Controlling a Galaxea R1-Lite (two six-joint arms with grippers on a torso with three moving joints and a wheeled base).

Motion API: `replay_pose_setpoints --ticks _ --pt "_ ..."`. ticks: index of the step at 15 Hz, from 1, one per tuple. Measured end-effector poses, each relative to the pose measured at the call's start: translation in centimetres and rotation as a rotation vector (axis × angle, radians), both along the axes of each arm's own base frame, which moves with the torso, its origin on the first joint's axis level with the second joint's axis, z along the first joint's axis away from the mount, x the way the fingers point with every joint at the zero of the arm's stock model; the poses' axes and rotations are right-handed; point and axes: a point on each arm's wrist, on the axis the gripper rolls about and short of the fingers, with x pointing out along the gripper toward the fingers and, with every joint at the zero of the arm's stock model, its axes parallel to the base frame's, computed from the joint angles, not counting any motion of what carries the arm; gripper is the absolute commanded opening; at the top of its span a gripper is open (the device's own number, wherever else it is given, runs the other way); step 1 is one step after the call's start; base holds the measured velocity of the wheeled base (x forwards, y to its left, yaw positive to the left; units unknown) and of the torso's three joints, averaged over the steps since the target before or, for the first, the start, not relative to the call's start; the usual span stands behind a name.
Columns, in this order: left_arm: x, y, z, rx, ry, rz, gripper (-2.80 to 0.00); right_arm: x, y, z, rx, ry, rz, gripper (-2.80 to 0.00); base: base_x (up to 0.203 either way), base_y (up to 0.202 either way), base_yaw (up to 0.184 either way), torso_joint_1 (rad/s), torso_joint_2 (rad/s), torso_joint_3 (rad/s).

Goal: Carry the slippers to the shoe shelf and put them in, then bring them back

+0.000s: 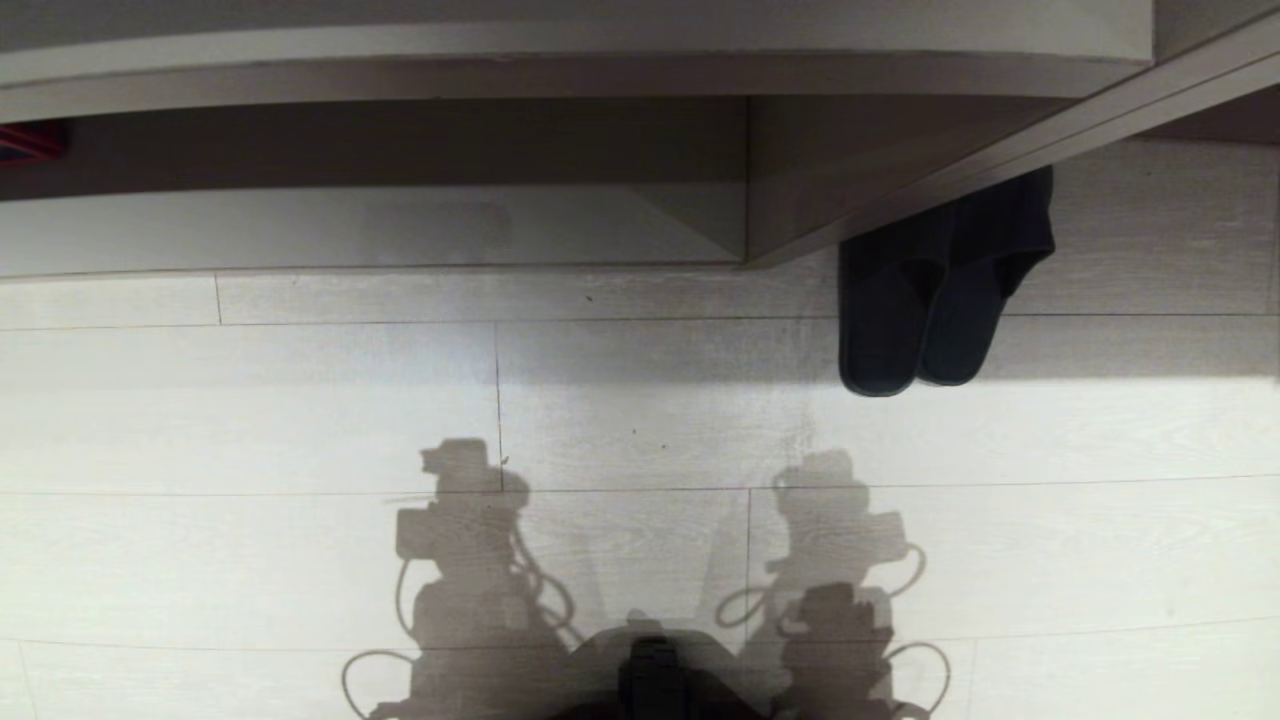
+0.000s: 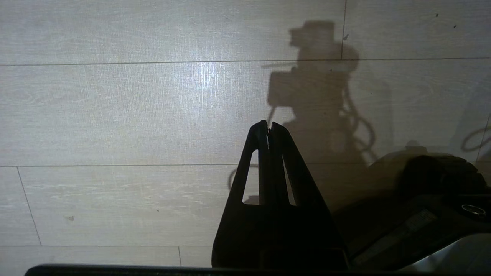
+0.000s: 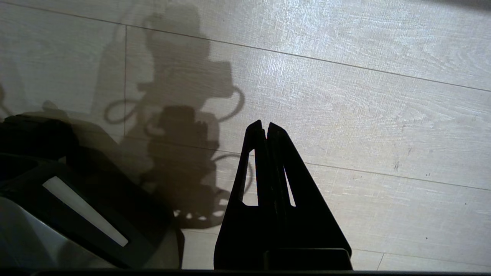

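The slippers (image 1: 925, 310) lie paired on the floor just right of the shoe shelf (image 1: 370, 225). Both our grippers, left (image 2: 268, 128) and right (image 3: 261, 126), hang pinched empty. Seemingly soft, light; pinch the joined inner edges.

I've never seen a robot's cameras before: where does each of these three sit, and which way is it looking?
Head: high up, looking down at floor, slippers, shoe shelf; only arm shadows show.
Left wrist: behind the shut left gripper, facing floor.
Right wrist: behind the shut right gripper, facing floor.
Shared: pale floor planks, the robot's shadow.
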Motion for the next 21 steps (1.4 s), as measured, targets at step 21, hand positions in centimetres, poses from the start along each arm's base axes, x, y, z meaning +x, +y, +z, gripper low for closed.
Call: replay_pose_setpoints --ticks 21 --pt "0.0 0.0 0.0 -0.005 0.0 0.001 -2.8 -0.02 0.0 -0.01 0.013 -0.002 -0.001 -2.8 0.0 0.0 0.0 0.001 0.0 0.139"
